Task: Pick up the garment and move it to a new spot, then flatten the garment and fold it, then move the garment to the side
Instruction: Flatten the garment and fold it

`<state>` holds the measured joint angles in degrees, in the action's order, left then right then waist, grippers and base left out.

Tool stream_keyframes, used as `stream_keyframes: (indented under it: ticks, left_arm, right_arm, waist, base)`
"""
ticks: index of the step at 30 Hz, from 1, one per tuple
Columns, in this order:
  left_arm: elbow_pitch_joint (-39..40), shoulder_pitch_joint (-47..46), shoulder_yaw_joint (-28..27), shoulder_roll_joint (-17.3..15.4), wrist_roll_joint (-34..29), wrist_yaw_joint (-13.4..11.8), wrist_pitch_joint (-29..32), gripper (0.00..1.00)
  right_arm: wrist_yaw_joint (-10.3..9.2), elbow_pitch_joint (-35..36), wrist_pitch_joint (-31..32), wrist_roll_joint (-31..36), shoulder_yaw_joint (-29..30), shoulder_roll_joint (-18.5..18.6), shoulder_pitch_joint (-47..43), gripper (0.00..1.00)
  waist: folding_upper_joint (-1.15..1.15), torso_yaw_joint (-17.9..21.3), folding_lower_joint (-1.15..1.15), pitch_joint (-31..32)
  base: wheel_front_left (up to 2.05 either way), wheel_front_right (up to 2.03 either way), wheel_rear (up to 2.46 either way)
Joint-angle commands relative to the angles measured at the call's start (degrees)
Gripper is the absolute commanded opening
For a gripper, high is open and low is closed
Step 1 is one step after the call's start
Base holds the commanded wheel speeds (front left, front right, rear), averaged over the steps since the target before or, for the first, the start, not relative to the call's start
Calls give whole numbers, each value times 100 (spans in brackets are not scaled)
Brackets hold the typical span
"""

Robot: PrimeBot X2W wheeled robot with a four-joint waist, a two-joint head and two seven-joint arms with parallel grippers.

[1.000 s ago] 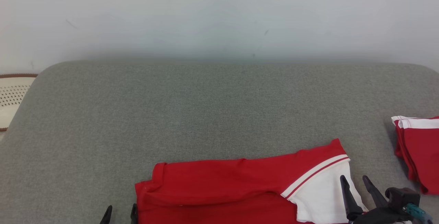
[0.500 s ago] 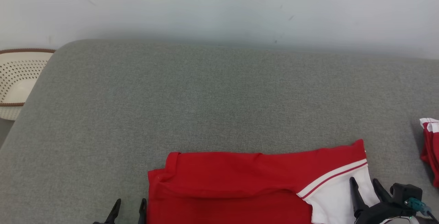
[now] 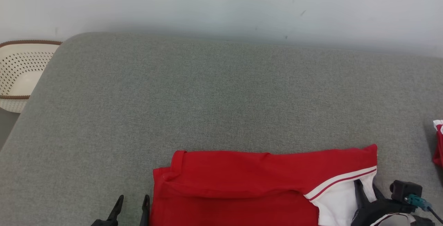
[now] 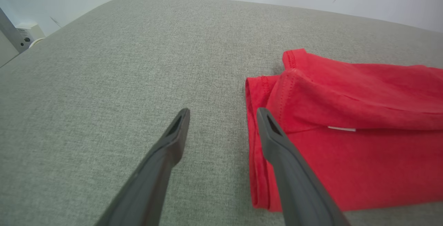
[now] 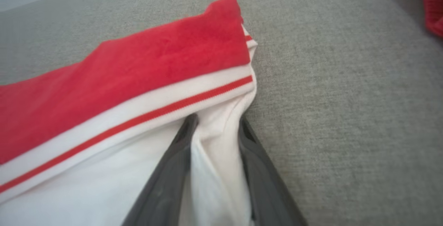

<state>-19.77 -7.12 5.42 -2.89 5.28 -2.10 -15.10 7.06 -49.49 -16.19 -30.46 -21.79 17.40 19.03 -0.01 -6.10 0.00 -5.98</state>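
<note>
Prob. last step: gripping folded garment (image 3: 242, 184) for move to side. Lying at near edge of grey padded surface (image 3: 207, 98). R pincer (image 5: 217, 120) clamped on white sleeve fold; L pincer (image 4: 223, 111) wide, empty, at left hem. Next: drag right with R alone w/o undoing folds. Small white tag (image 4: 341, 128), no legible text.

the left gripper (image 3: 133, 198) is hovering low, its two fingers standing wide apart. the right gripper (image 5: 218, 118) is pointing forward, its fingers pinching a fold of the shirt (image 5: 155, 63).
</note>
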Motion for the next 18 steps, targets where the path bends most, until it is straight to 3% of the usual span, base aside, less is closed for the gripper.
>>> stream_keyframes:
  ticks: [1, 7, 18]
  left_arm:
    - [18, 2, -1, -5, 40, -4, -4, 100]
    - [43, -7, 29, -5, 65, -7, -4, 100]
    - [87, 45, 154, -6, 96, 40, -4, 100]
  right_arm:
    - [72, -150, 196, -114, -329, -270, -156, 0]
    - [56, 74, 169, -399, -512, -11, 1, 0]
    - [37, 249, 107, -144, 286, 585, 199, 0]
  waist:
    - [1, 7, 0, 0]
    - [1, 28, 0, 35]
    - [1, 99, 0, 149]
  base:
    - [0, 0, 0]
    - [0, 0, 0]
    - [0, 0, 0]
